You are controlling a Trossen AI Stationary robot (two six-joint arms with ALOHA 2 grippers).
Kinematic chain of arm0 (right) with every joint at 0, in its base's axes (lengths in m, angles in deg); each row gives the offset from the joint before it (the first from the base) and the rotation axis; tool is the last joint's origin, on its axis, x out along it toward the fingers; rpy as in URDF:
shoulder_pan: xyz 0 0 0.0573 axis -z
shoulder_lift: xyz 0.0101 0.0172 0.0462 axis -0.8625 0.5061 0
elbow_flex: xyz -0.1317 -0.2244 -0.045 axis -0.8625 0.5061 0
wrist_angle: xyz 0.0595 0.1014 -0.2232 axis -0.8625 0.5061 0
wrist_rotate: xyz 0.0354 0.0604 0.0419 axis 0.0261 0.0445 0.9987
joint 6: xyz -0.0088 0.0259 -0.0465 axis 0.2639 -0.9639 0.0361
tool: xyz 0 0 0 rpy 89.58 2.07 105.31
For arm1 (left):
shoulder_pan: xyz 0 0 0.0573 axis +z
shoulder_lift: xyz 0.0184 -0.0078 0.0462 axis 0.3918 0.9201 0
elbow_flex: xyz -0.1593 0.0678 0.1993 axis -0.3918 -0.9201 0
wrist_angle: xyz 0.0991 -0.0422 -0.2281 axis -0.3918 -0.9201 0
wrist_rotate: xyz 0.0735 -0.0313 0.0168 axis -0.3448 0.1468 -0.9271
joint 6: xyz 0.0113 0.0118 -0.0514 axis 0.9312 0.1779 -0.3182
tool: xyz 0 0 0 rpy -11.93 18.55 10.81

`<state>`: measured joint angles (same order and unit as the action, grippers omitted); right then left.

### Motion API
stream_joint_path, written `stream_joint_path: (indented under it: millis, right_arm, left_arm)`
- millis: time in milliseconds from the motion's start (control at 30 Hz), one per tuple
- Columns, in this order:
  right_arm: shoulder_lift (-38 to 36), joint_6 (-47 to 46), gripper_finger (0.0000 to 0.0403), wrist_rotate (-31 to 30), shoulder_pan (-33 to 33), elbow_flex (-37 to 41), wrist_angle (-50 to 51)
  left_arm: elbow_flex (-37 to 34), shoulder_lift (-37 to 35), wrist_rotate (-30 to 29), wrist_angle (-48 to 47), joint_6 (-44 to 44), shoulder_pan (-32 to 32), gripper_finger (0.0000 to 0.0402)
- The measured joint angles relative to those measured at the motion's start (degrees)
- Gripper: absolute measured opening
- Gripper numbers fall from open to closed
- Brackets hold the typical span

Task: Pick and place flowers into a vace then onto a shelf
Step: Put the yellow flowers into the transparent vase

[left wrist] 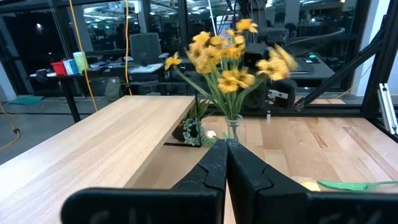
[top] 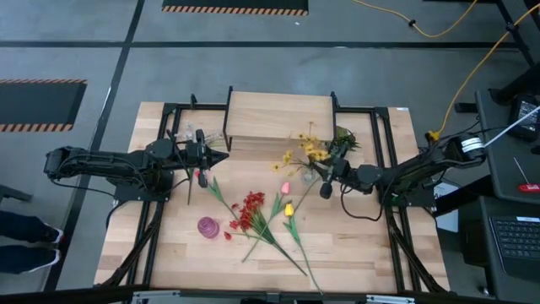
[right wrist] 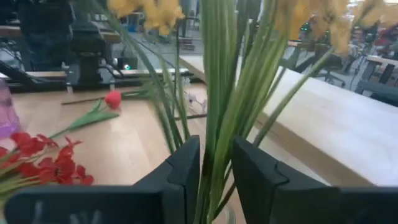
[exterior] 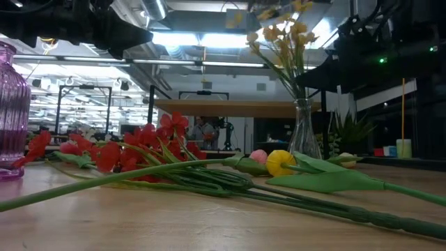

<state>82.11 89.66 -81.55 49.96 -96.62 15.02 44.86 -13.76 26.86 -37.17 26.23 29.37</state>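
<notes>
**Inspector:** Nearest item?

**Recorder:** Green stalks of the yellow flowers [right wrist: 217, 74], running upright between the fingers of the right gripper [right wrist: 216, 146]. The fingers stand apart on either side of the stalks, so I record it as released, gripping nothing.

**Inspector:** Where do those flowers sit?

**Recorder:** In the clear vase [exterior: 304, 129], directly below that gripper. The vase is upright on the table [top: 363, 253], just in front of the shelf [top: 278, 118].

**Inspector:** Remaining stems?

**Recorder:** The loose flowers [top: 261, 221] lie flat on the side of the vase away from the shelf. Their long axes run diagonally, with the heads pointing towards the vase. The pink tulip [top: 285, 187] is closest to the vase, so I judge the right arm nearer to it.

**Inspector:** Left arm?

**Recorder:** The left gripper [left wrist: 226, 149] is clenched on nothing. It waits well to the left of the vase, near the shelf's corner.

**Inspector:** Clearance?

**Recorder:** The shelf edge stands close behind the vase. Open table lies on the loose-stem side. A withdrawal should go straight back, or it may snag the blossoms.
</notes>
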Motion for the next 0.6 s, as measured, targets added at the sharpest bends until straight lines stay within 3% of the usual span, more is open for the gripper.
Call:
stream_joint_path:
  millis: [600]
  right_arm:
    - [-19.6, -3.63, 0.0094, -0.44, -3.21, 0.0, 22.99]
  left_arm:
    - [0.02, 0.01, 0.02, -0.33, 0.0, 0.01, 0.0004]
